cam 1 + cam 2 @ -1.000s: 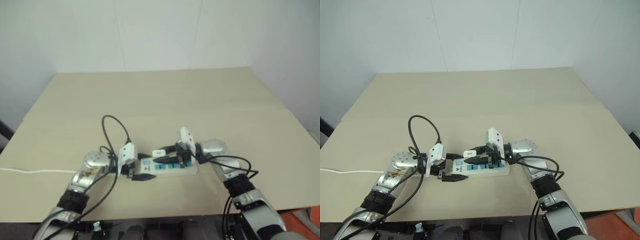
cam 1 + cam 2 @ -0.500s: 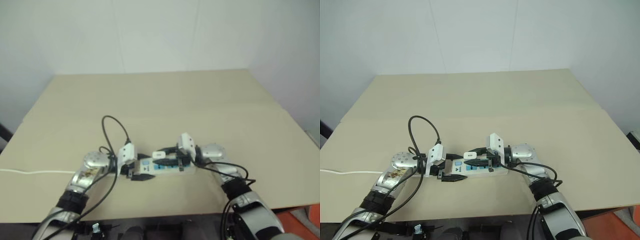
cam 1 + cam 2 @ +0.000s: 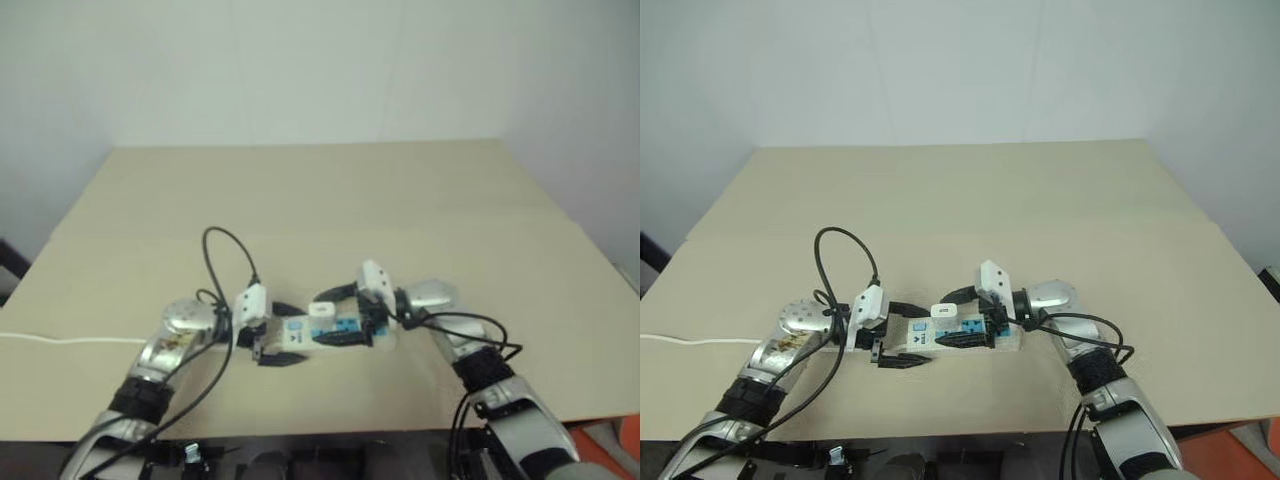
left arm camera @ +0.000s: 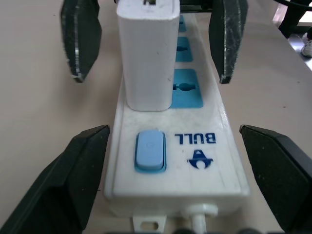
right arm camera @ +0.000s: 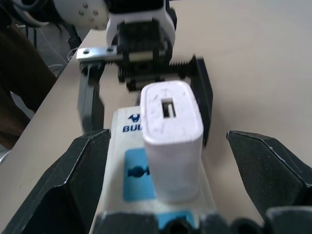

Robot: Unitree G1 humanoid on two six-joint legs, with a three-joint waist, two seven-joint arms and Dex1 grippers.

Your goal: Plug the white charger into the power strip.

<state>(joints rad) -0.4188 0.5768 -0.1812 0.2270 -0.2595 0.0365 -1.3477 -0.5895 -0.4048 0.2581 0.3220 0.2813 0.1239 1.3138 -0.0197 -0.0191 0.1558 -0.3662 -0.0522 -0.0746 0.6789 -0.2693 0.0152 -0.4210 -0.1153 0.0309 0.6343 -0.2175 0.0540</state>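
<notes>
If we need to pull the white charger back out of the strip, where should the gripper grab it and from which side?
Grip the white charger on its two flat broad side faces, well above the base, coming from above. It stands upright in the power strip next to the blue switch, so I'd close the fingers across the strip's width and pull straight up.

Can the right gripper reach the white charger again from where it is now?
Probably yes. The right gripper stands open, one finger on each side of the white charger, which sits upright in the power strip, with nothing between them.
</notes>
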